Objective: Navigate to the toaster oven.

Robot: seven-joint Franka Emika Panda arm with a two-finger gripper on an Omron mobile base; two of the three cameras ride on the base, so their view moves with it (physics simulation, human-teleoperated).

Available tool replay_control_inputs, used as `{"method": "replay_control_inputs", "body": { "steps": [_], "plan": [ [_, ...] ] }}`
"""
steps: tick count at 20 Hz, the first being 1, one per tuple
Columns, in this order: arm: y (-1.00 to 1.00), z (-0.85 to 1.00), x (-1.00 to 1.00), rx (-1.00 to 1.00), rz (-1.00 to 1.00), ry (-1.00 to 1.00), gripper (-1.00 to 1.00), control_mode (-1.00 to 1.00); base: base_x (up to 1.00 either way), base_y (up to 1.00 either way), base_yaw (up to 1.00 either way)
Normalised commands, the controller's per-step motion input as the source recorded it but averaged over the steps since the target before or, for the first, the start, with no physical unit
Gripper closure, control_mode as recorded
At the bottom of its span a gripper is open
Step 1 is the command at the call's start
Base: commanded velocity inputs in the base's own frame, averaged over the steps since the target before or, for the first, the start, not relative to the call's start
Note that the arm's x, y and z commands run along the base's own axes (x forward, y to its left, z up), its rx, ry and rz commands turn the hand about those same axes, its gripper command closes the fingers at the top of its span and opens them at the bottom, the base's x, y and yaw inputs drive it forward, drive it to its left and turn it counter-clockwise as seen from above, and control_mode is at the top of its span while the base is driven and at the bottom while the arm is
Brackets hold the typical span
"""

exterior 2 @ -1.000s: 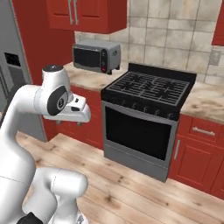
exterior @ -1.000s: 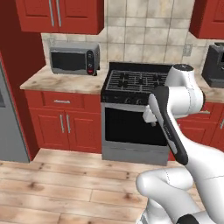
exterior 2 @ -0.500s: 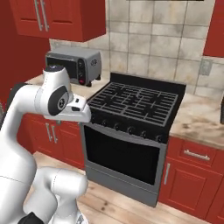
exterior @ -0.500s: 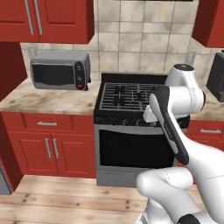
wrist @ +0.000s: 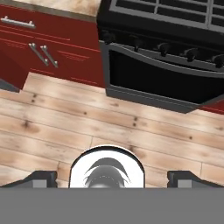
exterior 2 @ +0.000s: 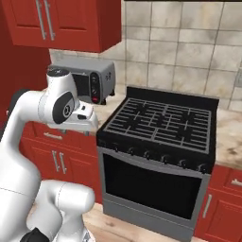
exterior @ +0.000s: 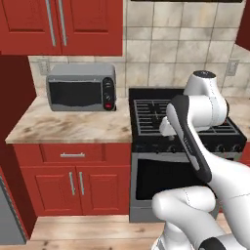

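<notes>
Change: whole scene shifted and enlarged against the earlier frames, so a drive of the base toward the cabinets, not a move of the things.
Toaster oven (exterior: 82, 87): on the desk (exterior: 73, 126) left of the stove (exterior: 183, 122), under the red upper cabinets (exterior: 61, 24); now large in the left base view, dark door and black knobs facing out; in the right base view partly behind the arm's wrist.
Lower cabinets (wrist: 48, 48): red doors with metal handles, below the desk, left of the oven door in the hand view.
Stove: black grates, row of knobs, directly ahead of the base.
Meaning for task: judged close to done; base seems more square to the stove than to the toaster oven, so likely a little more leftward travel needed.
Jaws: fingertips (wrist: 41, 177) wide apart at the bottom of the hand view, released, nothing held or touched; wooden floor (wrist: 65, 127) beneath them.
Gripper (wrist: 113, 178): hanging over the floor, pointing down.
</notes>
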Motion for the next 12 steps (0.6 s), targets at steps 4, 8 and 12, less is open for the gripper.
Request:
{"method": "replay_control_inputs", "body": {
  "steps": [4, 8, 12],
  "plan": [
    [0.00, 0.00, 0.00, 0.00, 0.00, 0.00, -1.00, 1.00, 0.49, 0.87, -0.22],
    [0.00, 0.00, 0.00, 0.00, 0.00, 0.00, -1.00, 1.00, 0.56, 0.78, -0.21],
    [0.00, 0.00, 0.00, 0.00, 0.00, 0.00, -1.00, 1.00, 0.64, 0.51, -0.18]
  ]
}}
